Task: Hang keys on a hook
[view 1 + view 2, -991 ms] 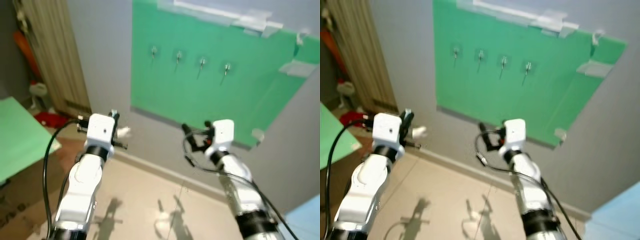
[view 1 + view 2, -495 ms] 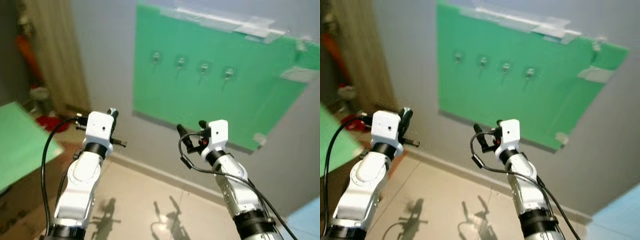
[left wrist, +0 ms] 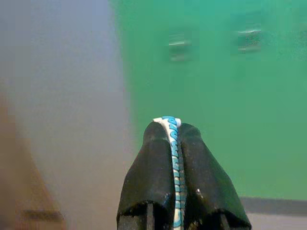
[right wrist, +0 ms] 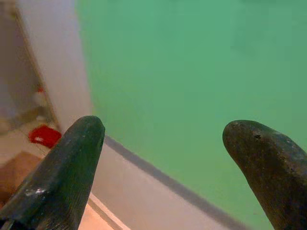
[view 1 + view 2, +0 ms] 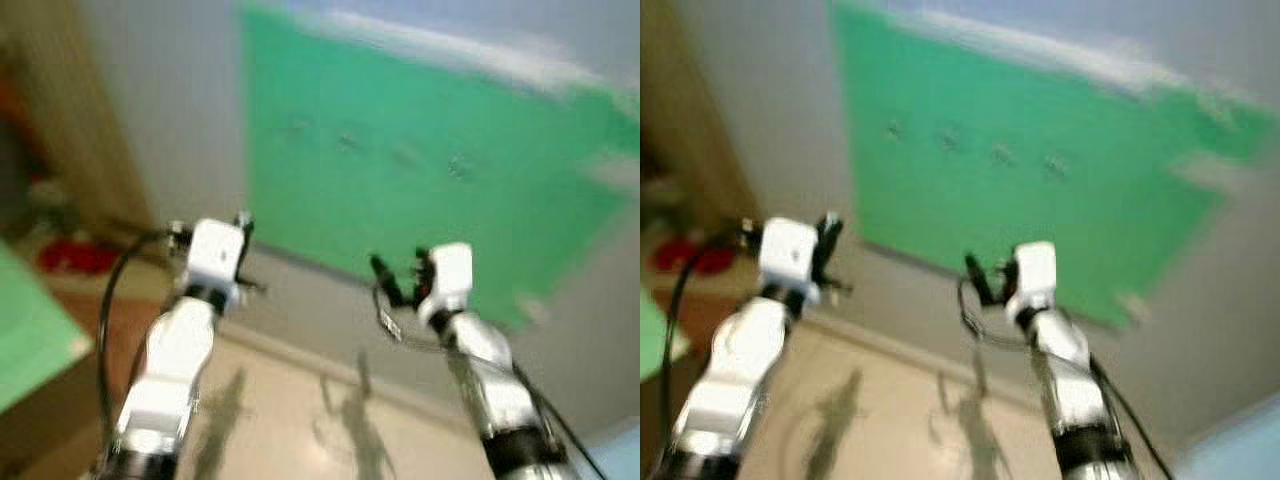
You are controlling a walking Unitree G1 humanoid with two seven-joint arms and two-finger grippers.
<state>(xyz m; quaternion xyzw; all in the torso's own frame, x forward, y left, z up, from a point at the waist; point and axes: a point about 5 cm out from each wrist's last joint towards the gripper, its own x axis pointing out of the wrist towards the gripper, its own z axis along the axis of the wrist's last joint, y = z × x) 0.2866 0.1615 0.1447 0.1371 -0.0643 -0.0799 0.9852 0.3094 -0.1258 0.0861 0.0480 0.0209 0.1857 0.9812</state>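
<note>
Blurred head views: large green sheet taped flat on the pale grey wall, with a row of small metal hooks across its upper part, smeared to faint marks. Two of those hooks also visible, soft and out of focus, high in the left wrist view.

Left claw raised in front of the wall at the green sheet's left edge, black fingers pressed together on a thin white strap with blue lettering, pinched edge-on between the pads with its end poking just past the fingertips. No keys discernible; only the strap readable, well short of the hooks and below them. Same claw in the left eye view at the end of the white wrist block, black cable looping down from it.

Right claw held up beside it, nearer the middle of the sheet, black fingers spread wide with nothing between them, green sheet and a strip of grey wall seen through the gap. In the left eye view, right claw below the row of hooks and apart from the wall.

Beige tiled floor under both arms, carrying their shadows. Blurred red object low by the wall on the left, and a green flat surface's corner at the left edge.
</note>
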